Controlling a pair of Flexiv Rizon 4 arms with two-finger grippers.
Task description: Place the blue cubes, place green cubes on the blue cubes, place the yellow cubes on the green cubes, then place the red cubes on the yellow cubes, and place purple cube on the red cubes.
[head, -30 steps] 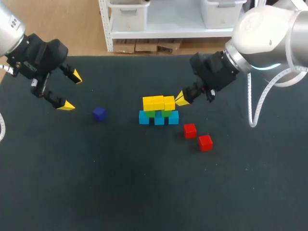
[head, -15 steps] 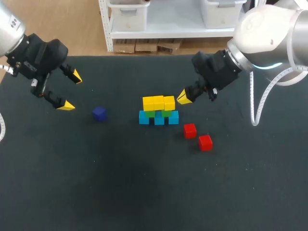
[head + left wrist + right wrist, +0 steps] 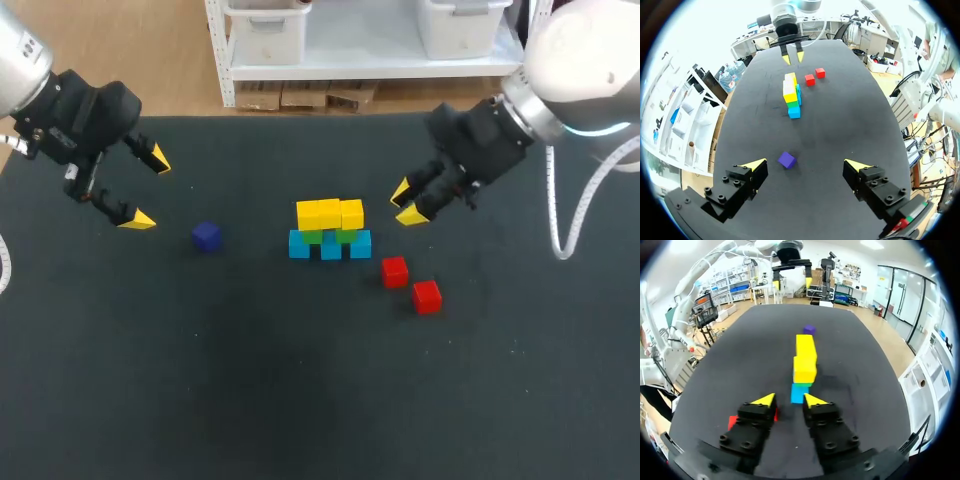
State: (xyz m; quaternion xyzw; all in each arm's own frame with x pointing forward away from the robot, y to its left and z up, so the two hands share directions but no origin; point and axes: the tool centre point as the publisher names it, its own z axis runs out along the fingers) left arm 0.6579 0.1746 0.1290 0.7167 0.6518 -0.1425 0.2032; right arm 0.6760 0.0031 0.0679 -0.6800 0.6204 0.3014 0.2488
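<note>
Three yellow cubes (image 3: 330,213) sit in a row on green cubes (image 3: 325,236), which rest on a row of blue cubes (image 3: 330,245) mid-table. Two red cubes (image 3: 394,271) (image 3: 427,296) lie loose to the right of the stack. The purple cube (image 3: 207,236) sits alone to its left. My right gripper (image 3: 405,203) hangs open and holds nothing, just right of the yellow row; from its wrist the yellow cubes (image 3: 805,357) and a blue cube (image 3: 800,392) lie ahead. My left gripper (image 3: 140,188) is wide open at the far left, with the purple cube (image 3: 787,160) just ahead between its fingers' line.
The black table top (image 3: 300,400) carries only the cubes. In the left wrist view the stack (image 3: 791,95) and the red cubes (image 3: 809,79) lie beyond the purple cube, with my right gripper (image 3: 791,57) behind them.
My right gripper has drawn back to the right, away from the yellow row, and its fingers have parted. The left arm and all cubes have stayed put.
</note>
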